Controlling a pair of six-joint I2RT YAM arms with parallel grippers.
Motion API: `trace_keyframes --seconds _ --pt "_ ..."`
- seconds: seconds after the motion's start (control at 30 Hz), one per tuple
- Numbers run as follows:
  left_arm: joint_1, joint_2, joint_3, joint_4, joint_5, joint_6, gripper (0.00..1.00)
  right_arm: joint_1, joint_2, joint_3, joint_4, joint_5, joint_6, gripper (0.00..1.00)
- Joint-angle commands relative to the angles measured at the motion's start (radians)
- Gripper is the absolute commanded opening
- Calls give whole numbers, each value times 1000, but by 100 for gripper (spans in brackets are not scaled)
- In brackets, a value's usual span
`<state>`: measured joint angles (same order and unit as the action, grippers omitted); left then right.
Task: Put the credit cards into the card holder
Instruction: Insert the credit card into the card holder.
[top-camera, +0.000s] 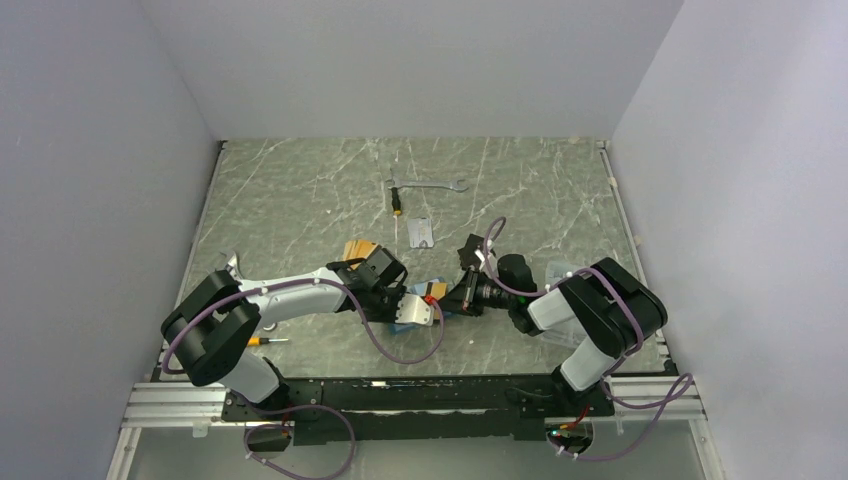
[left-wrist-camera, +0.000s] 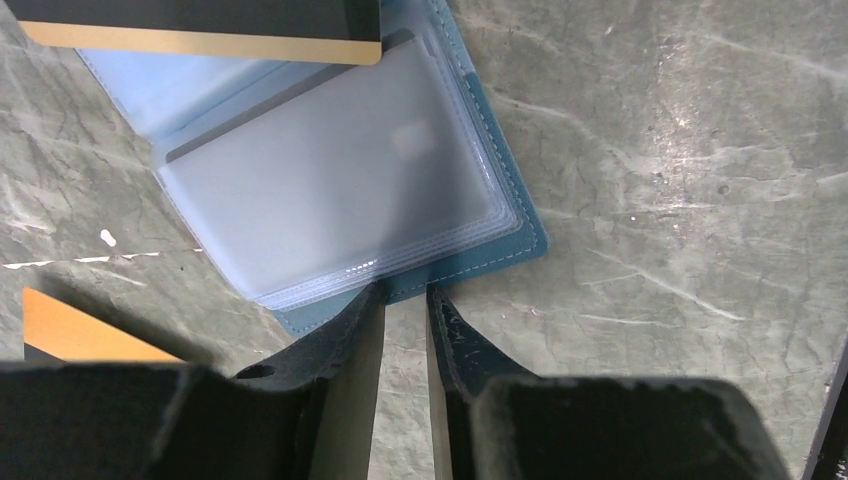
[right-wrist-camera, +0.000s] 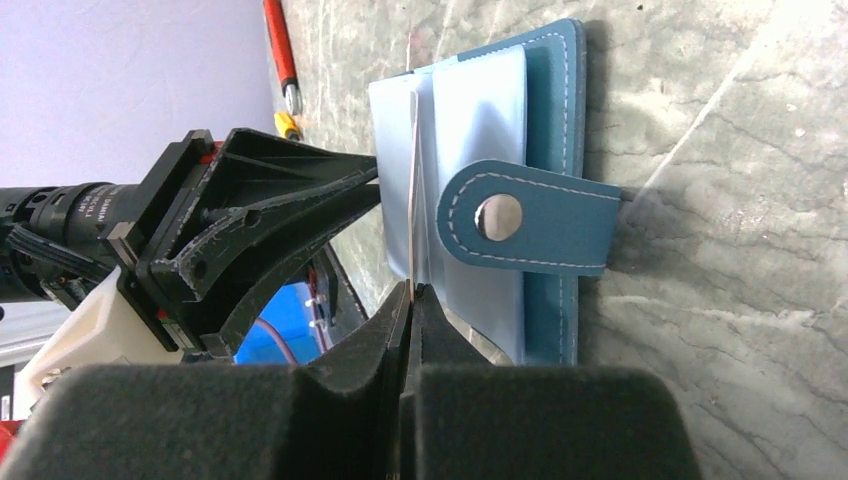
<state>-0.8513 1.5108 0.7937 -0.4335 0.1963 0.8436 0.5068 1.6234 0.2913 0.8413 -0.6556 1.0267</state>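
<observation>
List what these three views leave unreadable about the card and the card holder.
- Right wrist: the card in the right hand shows edge-on, so its face is unseen. Which sleeve of the card holder it lines up with is unclear.
- Left wrist: the top edge crops the card. Whether the left hand pinches the holder's edge is unclear.
- Top external: both hands cover the holder, and the packet's print is too small.

We see soft, even light. The table (left-wrist-camera: 650, 200) shines in pale streaks right of the card holder (left-wrist-camera: 340, 170), with a dark shadow left of it. Its clear pockets look milky. The left gripper (left-wrist-camera: 405, 295) below looks blurry, maybe too close.
</observation>
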Motion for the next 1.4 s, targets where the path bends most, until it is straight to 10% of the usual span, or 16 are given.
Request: trace_keyframes --seconds 0.0,1.37 --pt "3 0 -3 6 -18 1 27 5 4 8 5 17 -42 0" --pt "5 -9 -17 2 -56 38 21 30 153 131 -195 -94 -214 0"
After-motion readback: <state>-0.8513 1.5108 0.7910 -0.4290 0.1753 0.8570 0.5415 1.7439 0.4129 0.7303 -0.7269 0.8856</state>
